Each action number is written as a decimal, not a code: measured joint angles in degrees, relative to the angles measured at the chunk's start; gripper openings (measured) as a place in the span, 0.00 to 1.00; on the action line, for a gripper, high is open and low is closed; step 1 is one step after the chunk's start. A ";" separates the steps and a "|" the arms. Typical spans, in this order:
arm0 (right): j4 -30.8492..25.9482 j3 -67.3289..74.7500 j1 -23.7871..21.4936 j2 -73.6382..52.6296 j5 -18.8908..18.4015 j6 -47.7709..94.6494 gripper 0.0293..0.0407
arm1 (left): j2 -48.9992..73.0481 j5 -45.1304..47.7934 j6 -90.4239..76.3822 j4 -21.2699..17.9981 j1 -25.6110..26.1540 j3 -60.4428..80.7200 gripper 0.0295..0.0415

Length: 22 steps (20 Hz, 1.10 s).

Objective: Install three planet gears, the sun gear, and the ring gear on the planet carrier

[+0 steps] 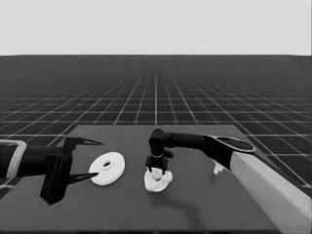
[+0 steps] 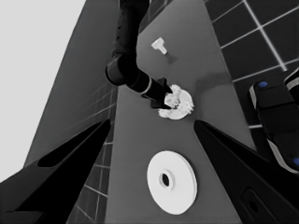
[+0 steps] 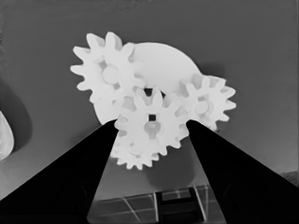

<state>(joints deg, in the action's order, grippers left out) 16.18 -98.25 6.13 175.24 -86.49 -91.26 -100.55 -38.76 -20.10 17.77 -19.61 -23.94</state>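
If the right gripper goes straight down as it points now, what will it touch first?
Most likely the smaller round part under it: the right gripper already grips a gear among other gears there. How far above it hangs is unclear.

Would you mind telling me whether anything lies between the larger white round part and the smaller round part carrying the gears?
Nothing lies between them. The larger white round part sits beside the smaller round part, but the right gripper is down over the small toothed gears.

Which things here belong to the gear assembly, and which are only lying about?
Job:
- smaller round part, gears on it
- gear between right gripper fingers
- larger round part, not yet placed

Lying about:
- thin white piece
- left gripper, waiting
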 joint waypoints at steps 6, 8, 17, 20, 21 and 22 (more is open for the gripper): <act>0.00 0.01 0.00 0.02 0.01 -3.60 0.14 | 0.00 0.00 0.00 0.00 0.00 0.00 0.75; -0.01 0.01 0.01 0.04 0.02 -4.80 0.14 | 0.00 0.00 0.00 0.00 0.00 0.00 0.75; -0.01 0.01 0.00 0.04 0.02 -10.20 0.14 | 0.00 0.00 0.00 0.00 0.00 0.00 0.75; 0.00 -0.02 0.16 0.00 0.02 -12.00 0.14 | 0.00 0.00 0.00 0.00 0.00 0.00 0.75; 0.00 -0.04 0.22 -0.02 0.02 -12.60 0.14 | 0.00 0.00 0.00 0.00 0.00 0.00 0.75; 0.00 -0.05 0.25 -0.04 0.02 -13.20 0.14 | 0.00 0.00 0.00 0.00 0.00 0.00 0.75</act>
<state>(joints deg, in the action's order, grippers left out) 16.18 -98.29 6.39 175.21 -86.47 -104.46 -100.55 -38.76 -20.10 17.77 -19.61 -23.94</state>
